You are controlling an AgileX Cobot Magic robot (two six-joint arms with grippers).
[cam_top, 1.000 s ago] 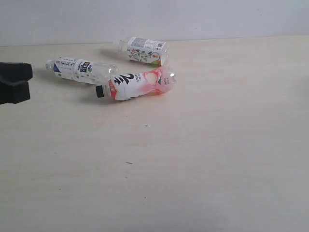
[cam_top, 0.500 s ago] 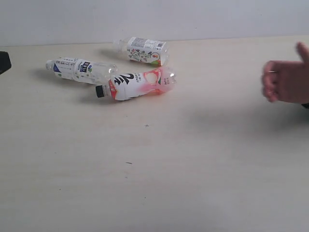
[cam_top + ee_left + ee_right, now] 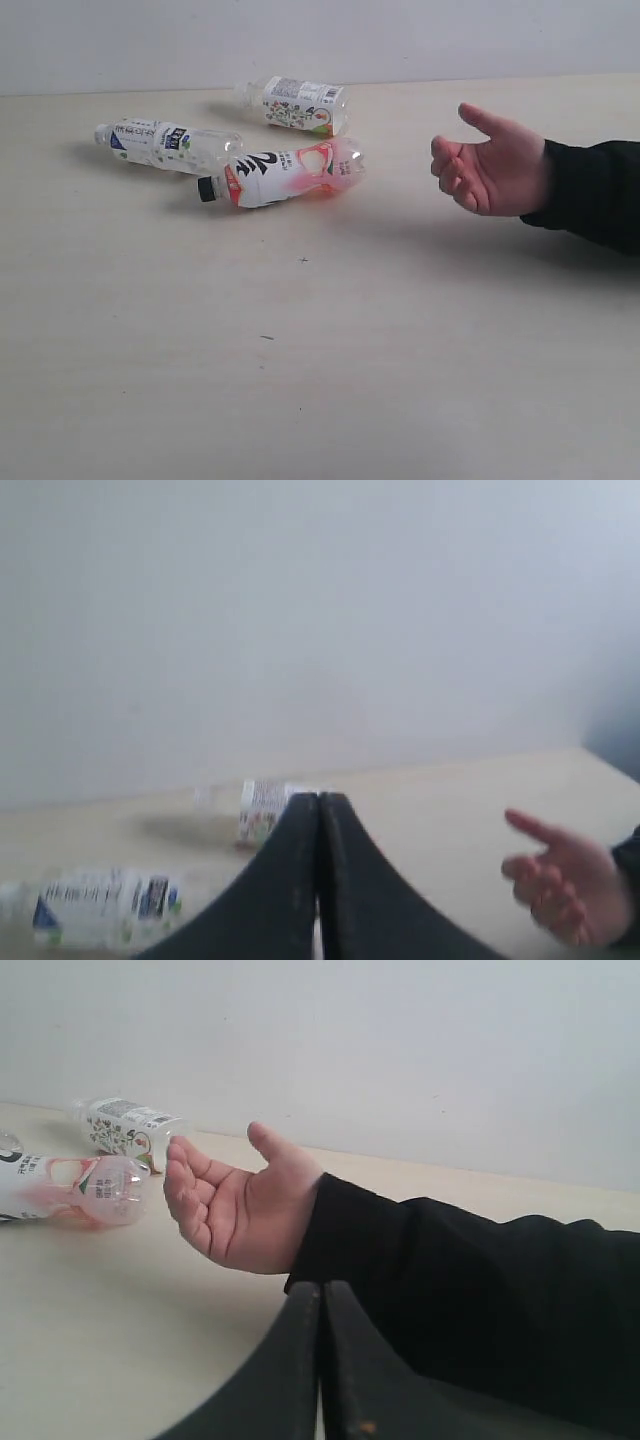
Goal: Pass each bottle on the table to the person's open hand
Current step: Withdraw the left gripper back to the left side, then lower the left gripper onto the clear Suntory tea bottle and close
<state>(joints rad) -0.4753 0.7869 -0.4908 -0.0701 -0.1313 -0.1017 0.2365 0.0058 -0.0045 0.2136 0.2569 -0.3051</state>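
Note:
Three bottles lie on the table (image 3: 320, 380) at the back left. The blue-and-white bottle (image 3: 168, 144) is leftmost, the red/pink-and-white bottle (image 3: 280, 175) with a black cap lies in front of it, and the white floral bottle (image 3: 298, 104) is farthest back. A person's open hand (image 3: 492, 170) hovers at the right, palm toward the bottles. Neither gripper shows in the exterior view. My left gripper (image 3: 319, 802) is shut and empty, off the table's left side. My right gripper (image 3: 321, 1290) is shut and empty, just short of the person's black sleeve (image 3: 470, 1300).
A pale wall (image 3: 320, 40) runs behind the table's far edge. The person's forearm (image 3: 595, 190) in a black sleeve reaches in from the right edge. A few tiny dark specks (image 3: 303, 260) mark the tabletop's middle.
The left gripper has drawn back out of the exterior view at the left. The person's hand has come in from the right and opened over the table. The bottles have not moved.

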